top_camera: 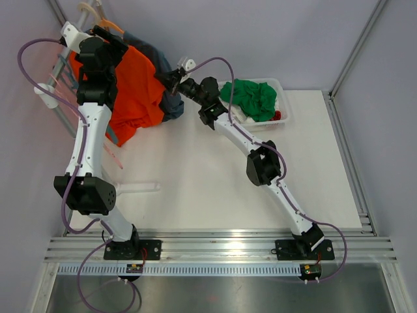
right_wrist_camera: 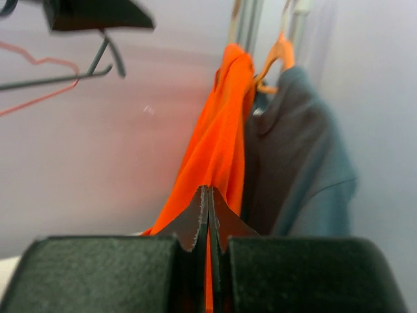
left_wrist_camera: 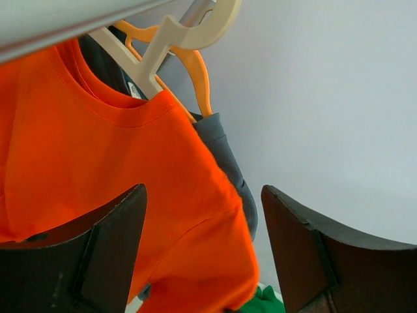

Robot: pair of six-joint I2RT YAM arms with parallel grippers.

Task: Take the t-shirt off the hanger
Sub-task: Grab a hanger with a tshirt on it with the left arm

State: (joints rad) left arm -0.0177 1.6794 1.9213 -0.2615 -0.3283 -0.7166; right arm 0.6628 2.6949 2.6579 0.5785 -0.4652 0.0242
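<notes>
The right gripper is shut, its two fingers pressed flat together. A sliver of orange shows in the slit between them, so they are pinching the sleeve of the orange t-shirt. From the fingertips the shirt rises straight up and away to the rail. Just right of the fingers, and a little farther back, hangs a grey garment on an orange hanger.

The left gripper stands wide open and holds nothing. Its fingers spread apart with the t-shirt's shoulder and sleeve showing beyond the gap; whether either finger touches the cloth cannot be told. Above and beyond the fingers, the shirt's collar sits on a cream hanger hooked over the rail. Below the right-hand finger, a bit of green cloth peeps in.
</notes>
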